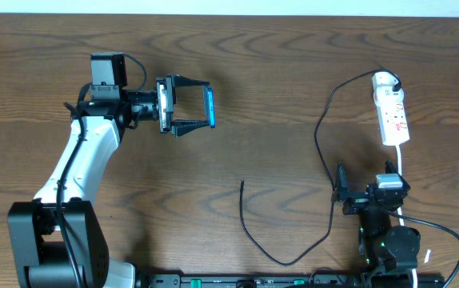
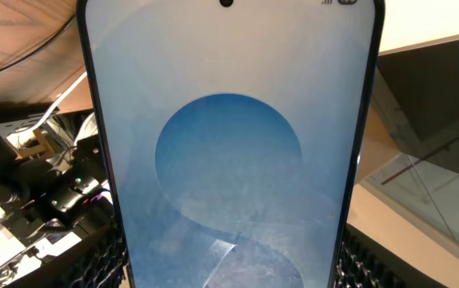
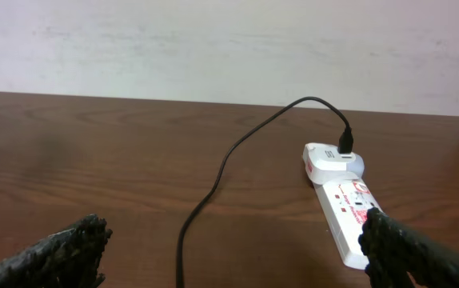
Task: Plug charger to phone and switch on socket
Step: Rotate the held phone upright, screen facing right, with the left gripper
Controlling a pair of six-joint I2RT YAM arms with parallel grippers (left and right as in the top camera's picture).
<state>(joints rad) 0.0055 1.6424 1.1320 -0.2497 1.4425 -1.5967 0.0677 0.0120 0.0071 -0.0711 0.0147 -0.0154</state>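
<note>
My left gripper (image 1: 201,105) is shut on the phone (image 1: 211,107), which it holds up on edge above the table's left half. In the left wrist view the phone's blue screen (image 2: 229,152) with a darker circle fills the frame between my black fingers (image 2: 367,264). The charger, a thin black cable (image 1: 319,132), runs from the socket (image 1: 391,108) down the table and loops to its free tip (image 1: 242,183) at mid-table. My right gripper (image 1: 369,192) stands open near the front right, facing the socket (image 3: 341,212), with the cable (image 3: 221,164) lying ahead between its fingers (image 3: 53,256).
A white adapter (image 3: 333,160) sits in the socket's far end with the black cable plugged into it. The socket's white cord (image 1: 403,164) trails toward the right arm's base. The black cable lies on the brown wood between the two arms.
</note>
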